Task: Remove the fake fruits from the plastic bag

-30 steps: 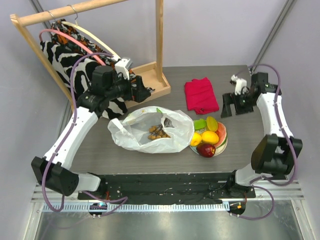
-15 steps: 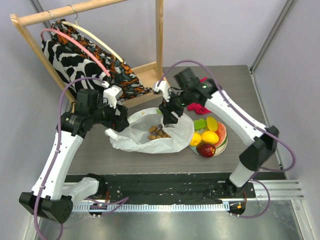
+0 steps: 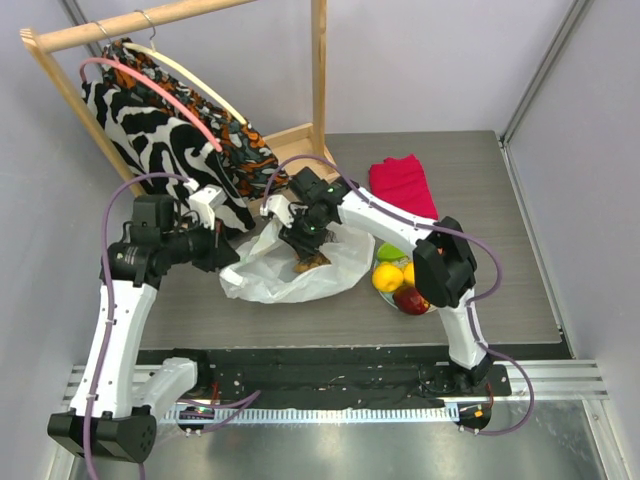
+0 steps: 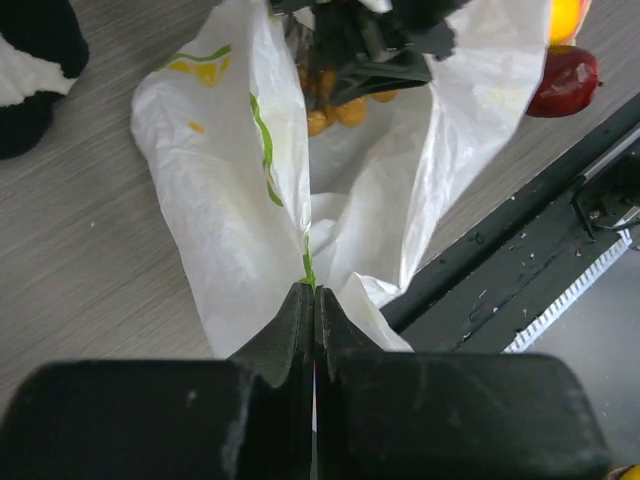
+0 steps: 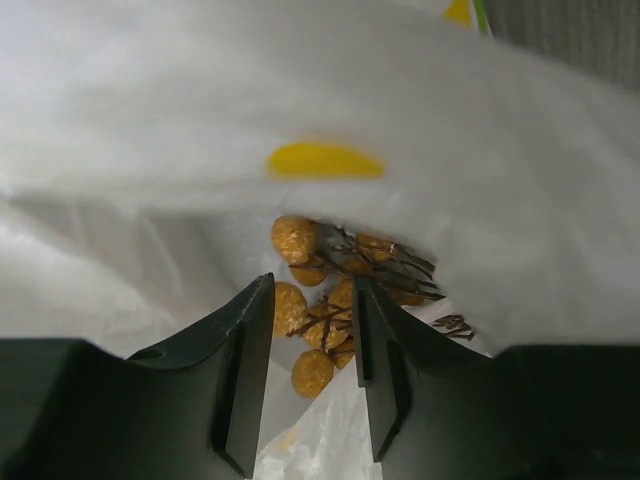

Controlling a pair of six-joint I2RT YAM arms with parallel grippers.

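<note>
The left gripper [image 4: 314, 295] has its fingers [image 4: 288, 335] pressed flat together with a fold of the plastic bag [image 4: 230, 200] pinched in the seam, right at the bag's near-left edge. From the top camera that same gripper [image 3: 226, 258] sits at the left end of the bag [image 3: 270, 285], and the white film runs away from it toward the middle of the table [image 3: 500, 280].

The right gripper [image 5: 311, 290] is down inside the bag's mouth, fingers [image 5: 245, 350] spread apart. The brownish grape cluster [image 5: 330, 320] lies in the gap between them, with crinkly white plastic all around. Can't tell from the wrist cam whether either finger is actually touching the grapes. From above, the right gripper [image 3: 303, 243] covers part of the opening, with a bit of the cluster [image 3: 308, 265] peeking out under it.

The rest of the fruit is already out, just right of the bag: a lemon [image 3: 386, 278], a dark red apple [image 3: 408, 299] and a green piece [image 3: 390, 252], partly hidden behind the right arm.

The table is grey-brown wood grain. A folded red cloth [image 3: 400, 185] lies toward the back, well apart from the bag. At back left stands a wooden rack [image 3: 318, 70] with a zebra-print garment [image 3: 140, 125] on a hanger. Pale grey walls [image 3: 430, 60] close in the back and sides, and a black strip [image 3: 330, 360] with a metal rail [image 3: 330, 440] runs along the near edge where the arms are bolted.
</note>
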